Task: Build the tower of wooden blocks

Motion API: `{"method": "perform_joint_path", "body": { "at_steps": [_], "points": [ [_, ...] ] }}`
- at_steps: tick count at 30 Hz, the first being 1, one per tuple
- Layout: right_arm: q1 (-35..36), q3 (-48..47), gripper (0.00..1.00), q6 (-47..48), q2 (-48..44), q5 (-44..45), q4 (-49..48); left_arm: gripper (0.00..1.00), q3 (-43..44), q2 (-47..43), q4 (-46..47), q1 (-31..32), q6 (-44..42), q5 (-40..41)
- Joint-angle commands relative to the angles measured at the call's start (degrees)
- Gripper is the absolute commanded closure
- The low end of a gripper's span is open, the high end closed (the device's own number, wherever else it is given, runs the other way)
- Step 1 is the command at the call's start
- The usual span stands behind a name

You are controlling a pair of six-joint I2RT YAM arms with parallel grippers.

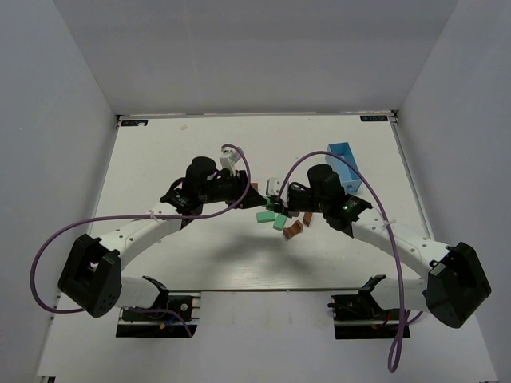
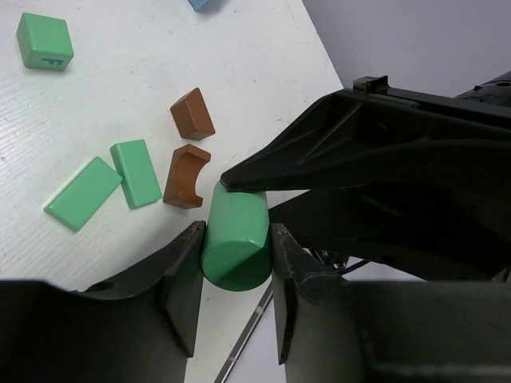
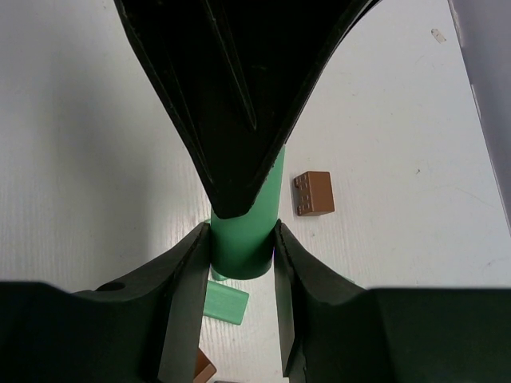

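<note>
- The white counter (image 1: pixel 160 263) carries everything we see, and both arms are bolted at its near edge.
- The left arm (image 1: pixel 152 227) and the right arm (image 1: pixel 391 235) lean in from the near corners, and their wrists meet over the middle of the counter.
- A small blue box (image 1: pixel 345 163) stands in the far half, toward the right edge, just beside the right arm's wrist.
- The left pincer (image 2: pixel 237 239) is narrowed onto a green cylinder (image 2: pixel 235 227), with a finger pressed to each side.
- The right pincer (image 3: pixel 243 239) clamps the same cylinder from the opposite end, so we find it held by both over the counter's middle. It does not touch the surface.
- The loose wood blocks (image 1: pixel 279 223) lie close by, slightly toward the near edge. We see a pair of flat green blocks (image 2: pixel 136 172) side by side and a brown arch (image 2: pixel 186 175) just beside them. A brown block (image 2: pixel 192 113) lies near the arch, and a green cube (image 2: pixel 45 40) sits apart from the rest.
</note>
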State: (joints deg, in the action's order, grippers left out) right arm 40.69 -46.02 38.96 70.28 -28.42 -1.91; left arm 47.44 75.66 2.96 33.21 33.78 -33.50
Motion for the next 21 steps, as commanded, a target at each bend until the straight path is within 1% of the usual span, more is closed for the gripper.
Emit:
{"method": "perform_joint_path", "body": {
  "at_steps": [1,2,4,5,7,8,9,10,11,12,13,14,15,16,18,19,20,21],
  "points": [
    [0.5,0.0,1.0,-1.0,0.2,1.1,-3.7,0.63,1.8,-0.5,-0.4,0.6,-0.5,-1.0],
    [0.6,0.0,1.0,-1.0,0.1,1.1,-3.7,0.7,2.3,-0.5,-1.0,0.6,-1.0,-1.0],
    [0.5,0.1,1.0,-1.1,0.3,1.1,-3.5,0.77,2.3,-0.5,-1.0,0.6,-1.0,-0.4],
    [0.5,0.0,1.0,-1.2,0.4,1.1,-3.4,0.82,2.3,-0.5,-1.0,0.6,-1.0,-0.4],
    [0.5,-0.6,0.82,-1.0,0.5,1.0,-2.5,0.88,2.8,-0.5,-1.6,0.6,-1.5,0.2],
    [0.5,-0.6,0.71,-1.0,0.5,1.1,-1.9,0.91,2.8,-0.5,-2.3,0.6,-1.5,0.7],
    [0.6,-0.7,0.53,-0.7,0.5,1.5,-1.7,0.95,3.4,-0.5,-2.3,0.6,-2.0,1.8],
    [0.6,-1.0,0.25,-0.4,0.5,1.9,-1.0,0.97,3.4,-0.5,-3.1,0.6,-2.6,2.8],
    [0.6,-1.3,0.16,0.2,0.4,2.2,0.1,0.98,4.8,-0.5,-5.0,0.6,-3.1,3.9],
    [0.2,-1.7,0.1,0.2,0.3,4.0,0.6,1.0,5.4,-1.1,-6.2,0.6,-4.4,6.7],
    [0.2,-2.3,0.1,0.2,0.4,4.8,1.6,1.0,6.3,-1.1,-7.8,0.6,-5.1,8.3],
    [0.2,-3.1,0.1,0.7,0.5,5.5,1.8,1.0,8.3,-1.1,-11.4,0.6,-6.0,10.0],
    [0.0,-3.4,0.1,0.9,0.5,7.9,1.8,1.0,9.5,-1.1,-13.6,0.1,-7.7,13.0],
    [0.0,-4.2,0.1,1.1,0.8,8.8,4.2,1.0,10.6,0.0,-15.5,-0.6,-8.4,14.1],
    [-0.1,-4.5,0.1,2.1,0.6,10.8,5.5,1.0,15.3,1.9,-21.9,-0.6,-9.4,18.8],
    [0.0,-4.0,0.17,3.0,0.3,12.0,5.5,1.0,19.8,3.3,-24.9,-0.6,-11.1,20.6],
    [0.0,-3.7,0.23,3.1,0.1,12.8,5.6,1.0,21.9,6.7,-29.8,-0.6,-11.6,22.5],
    [-0.2,-3.9,0.3,3.5,0.2,13.6,6.0,1.0,24.1,8.5,-32.1,-0.6,-12.2,23.6]
  ]
}}
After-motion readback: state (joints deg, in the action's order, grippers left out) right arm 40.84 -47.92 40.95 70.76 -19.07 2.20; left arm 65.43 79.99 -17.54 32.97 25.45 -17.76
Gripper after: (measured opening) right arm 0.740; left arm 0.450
